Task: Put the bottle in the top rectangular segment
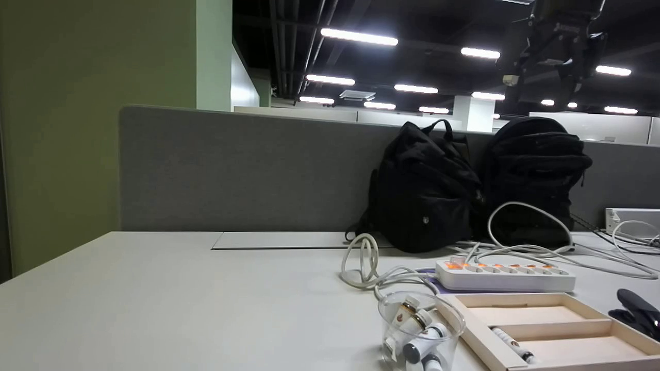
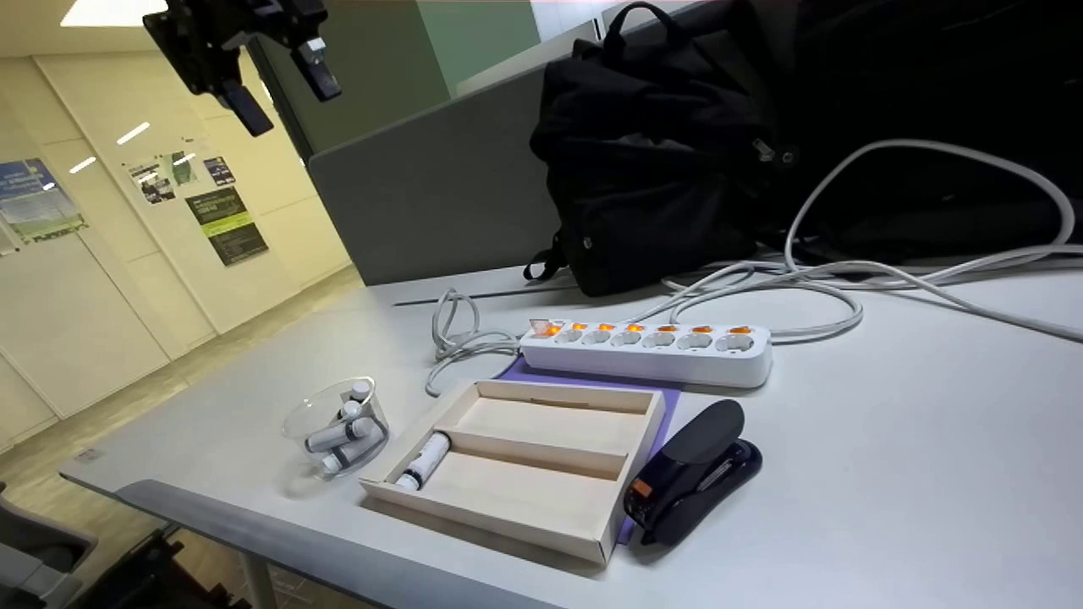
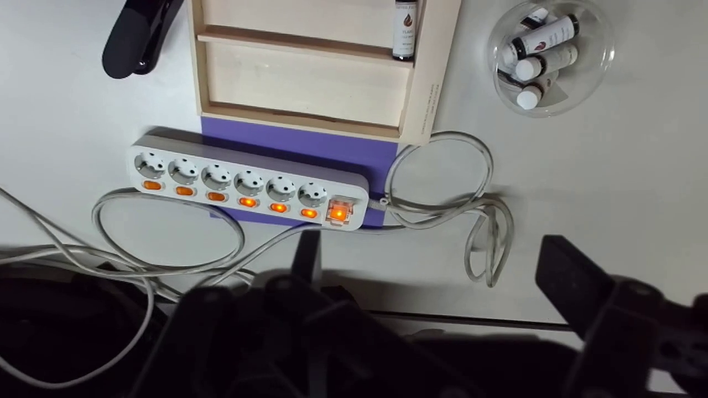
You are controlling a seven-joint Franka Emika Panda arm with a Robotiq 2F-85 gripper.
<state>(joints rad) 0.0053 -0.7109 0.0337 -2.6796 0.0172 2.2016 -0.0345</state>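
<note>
A small white-labelled bottle [image 1: 512,344] [image 2: 426,461] [image 3: 405,33] lies in the near compartment of the pale wooden tray, against its left end wall in both exterior views. Several similar bottles [image 2: 340,435] [image 3: 547,41] lie in a clear plastic cup [image 1: 396,330] beside the tray. I cannot tell which one the task means. The top rectangular segment [image 1: 526,314] [image 2: 550,423] [image 3: 304,80] is the far compartment, towards the power strip; no bottle lies in it. My gripper [image 2: 285,101] is open and empty, high above the table; its spread fingers show in the wrist view [image 3: 428,260].
A white power strip [image 2: 647,359] with looped cables [image 3: 487,232] stands behind the tray on a purple sheet [image 3: 310,152]. A black stapler [image 2: 689,474] lies beside the tray. Black backpacks [image 1: 428,190] lean against the grey partition [image 1: 247,170].
</note>
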